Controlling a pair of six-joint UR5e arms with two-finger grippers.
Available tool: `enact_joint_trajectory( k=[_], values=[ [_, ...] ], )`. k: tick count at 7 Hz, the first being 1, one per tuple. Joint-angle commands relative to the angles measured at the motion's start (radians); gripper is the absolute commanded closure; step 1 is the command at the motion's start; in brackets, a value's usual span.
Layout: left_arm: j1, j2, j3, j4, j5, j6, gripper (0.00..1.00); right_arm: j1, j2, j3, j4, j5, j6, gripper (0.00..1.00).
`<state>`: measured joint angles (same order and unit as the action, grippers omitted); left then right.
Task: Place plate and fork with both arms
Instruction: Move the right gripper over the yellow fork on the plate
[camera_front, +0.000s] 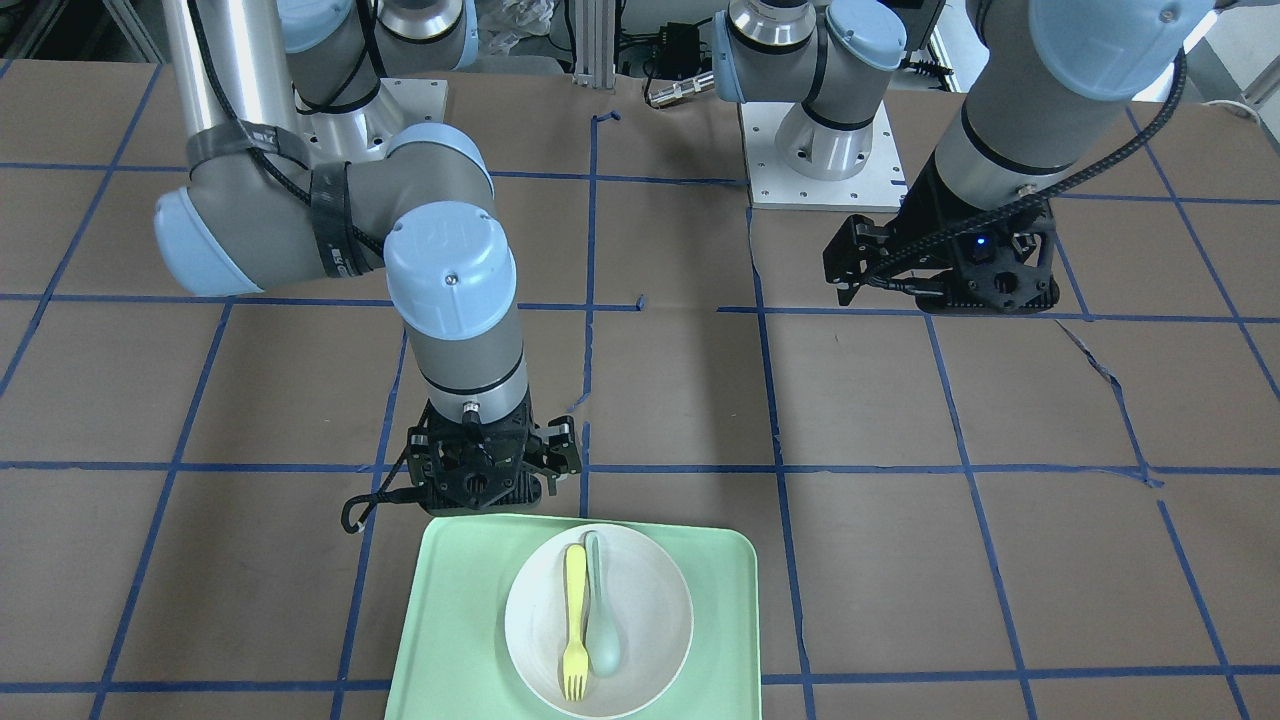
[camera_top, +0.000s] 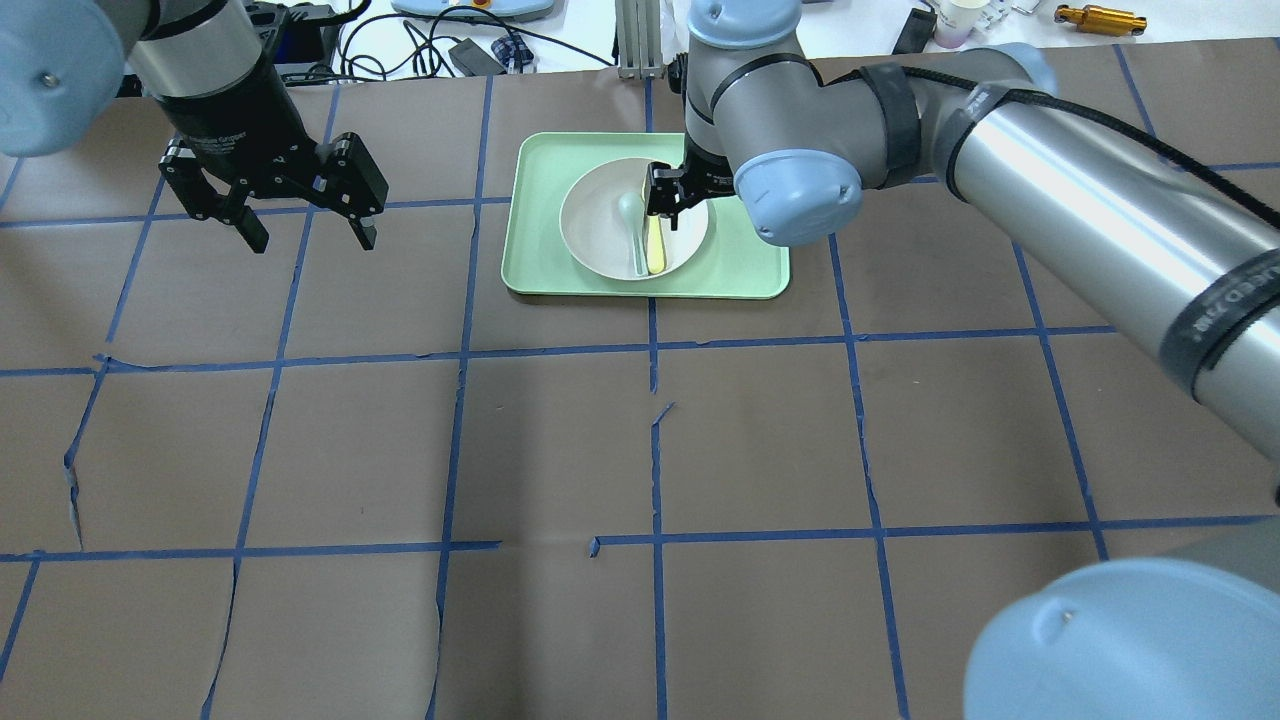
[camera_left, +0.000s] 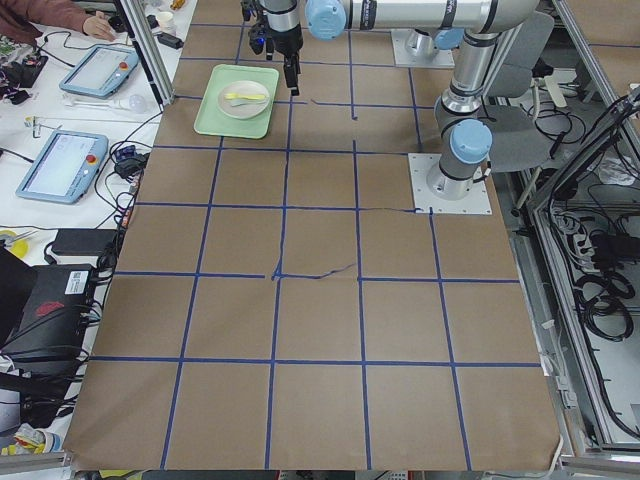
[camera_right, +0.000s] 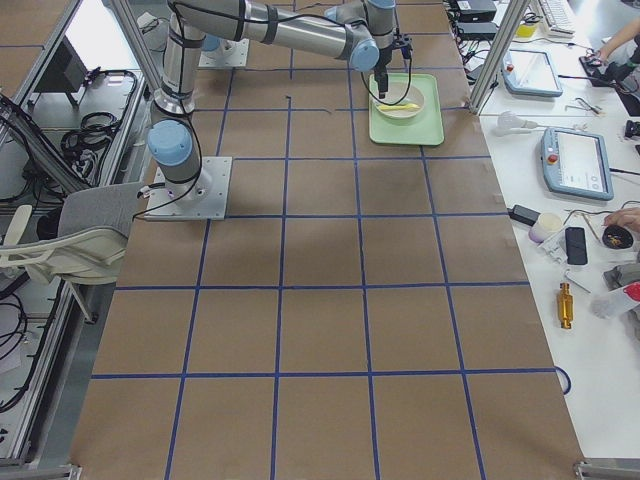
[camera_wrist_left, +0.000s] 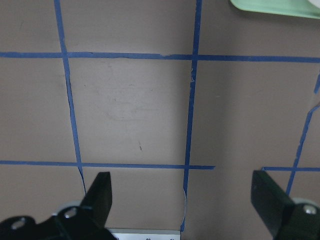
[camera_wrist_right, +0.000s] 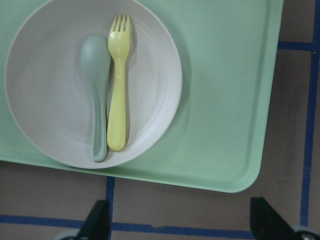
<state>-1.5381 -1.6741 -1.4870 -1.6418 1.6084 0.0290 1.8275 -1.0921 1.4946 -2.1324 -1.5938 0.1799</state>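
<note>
The off-white plate (camera_wrist_right: 50, 75) sits on a mint-green tray (camera_wrist_right: 225, 100) at the far middle of the table. The pale yellow fork (camera_wrist_right: 118, 100) lies in the plate, right beside a grey-green spoon (camera_wrist_right: 97, 90). My right gripper (camera_wrist_right: 181, 220) is open and empty. It hovers above the tray's edge nearest the robot, just short of the fork's handle end. In the overhead view it (camera_top: 668, 200) overlaps the plate (camera_top: 600, 225). My left gripper (camera_top: 312, 238) is open and empty above bare table, well to the left of the tray.
The table is brown paper with a blue tape grid. The tray's corner (camera_wrist_left: 275, 7) shows at the top right of the left wrist view. Cables and teach pendants lie beyond the table's far edge. The right arm's long link (camera_top: 1100, 210) spans the right half.
</note>
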Motion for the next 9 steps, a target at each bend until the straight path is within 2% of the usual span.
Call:
enact_joint_trajectory(
  k=[1, 3, 6, 8, 9],
  values=[
    [-0.007, 0.008, -0.012, 0.037, 0.007, 0.0, 0.0, 0.002, 0.093, -0.057, -0.077, 0.017, 0.004, 0.06],
    [-0.007, 0.005, -0.015, 0.037, 0.015, -0.011, 0.0, 0.003, 0.199, -0.172, -0.077, 0.023, 0.003, 0.05],
    [-0.008, 0.014, -0.05, 0.05, 0.011, -0.003, 0.0, 0.003, 0.28, -0.231, -0.08, 0.026, 0.004, 0.05],
    [-0.008, 0.016, -0.052, 0.05, 0.011, 0.003, 0.0, 0.003, 0.285, -0.228, -0.081, 0.035, -0.007, 0.43],
    [-0.008, 0.016, -0.052, 0.05, 0.011, 0.003, 0.0, 0.007, 0.285, -0.226, -0.08, 0.025, -0.007, 0.52]
  ],
)
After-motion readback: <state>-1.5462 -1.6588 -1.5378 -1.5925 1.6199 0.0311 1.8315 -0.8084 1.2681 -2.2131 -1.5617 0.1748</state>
